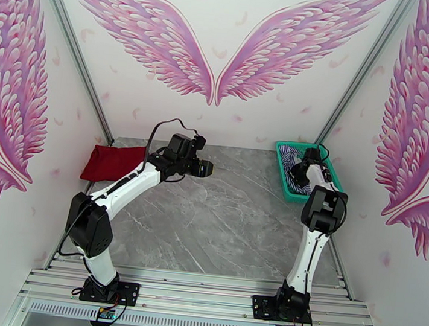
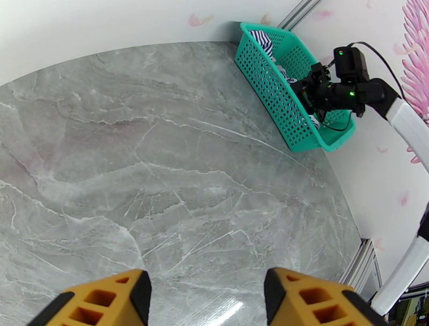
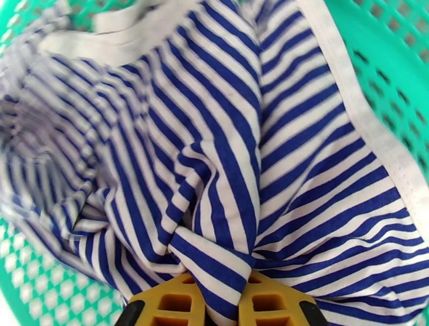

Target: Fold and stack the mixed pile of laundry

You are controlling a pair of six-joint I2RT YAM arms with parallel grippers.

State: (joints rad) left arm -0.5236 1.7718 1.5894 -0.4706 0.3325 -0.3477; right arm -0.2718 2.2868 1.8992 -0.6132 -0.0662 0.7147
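Right wrist view: the striped shirt (image 3: 214, 134) lay crumpled in the teal basket (image 3: 397, 53), one fold pinched by the right gripper (image 3: 219, 295), apparently to lift it out for folding. The dark red T-shirt (image 1: 113, 162) sat at middle left of the top view, on the table (image 1: 239, 223), its right end behind the left arm (image 1: 127, 188); whether it was folded was hard to tell. The left gripper (image 2: 206, 300) hovered spread and empty, likely waiting.

Top view high above table (image 1: 228, 210), left wrist facing across it to basket (image 2: 273, 91), right wrist close inside basket
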